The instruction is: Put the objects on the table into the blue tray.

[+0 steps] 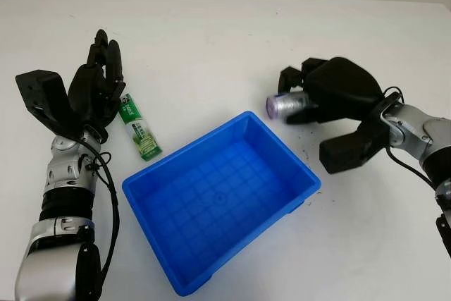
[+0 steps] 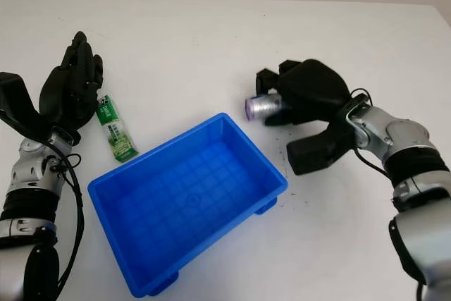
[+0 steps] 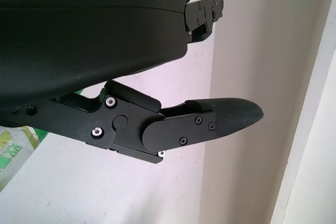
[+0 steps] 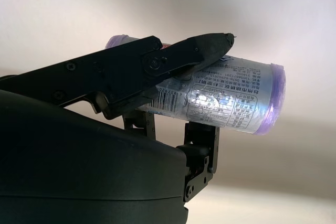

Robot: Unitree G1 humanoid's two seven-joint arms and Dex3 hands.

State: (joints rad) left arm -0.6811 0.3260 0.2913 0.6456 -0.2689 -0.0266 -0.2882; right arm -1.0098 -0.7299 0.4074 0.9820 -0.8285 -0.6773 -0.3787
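The blue tray (image 1: 141,188) sits empty in the middle of the white table. My right hand (image 1: 310,96) is shut on a silver can with purple ends (image 1: 284,105), held on its side just past the tray's far right corner; the can (image 4: 231,95) lies between the fingers in the right wrist view. A green and white tube (image 1: 139,127) lies on the table left of the tray. My left hand (image 1: 99,79) is open, raised just left of the tube and apart from it.
The white table (image 1: 211,40) stretches wide behind the tray and to its right. A pale wall (image 3: 262,51) stands beyond the table's far edge.
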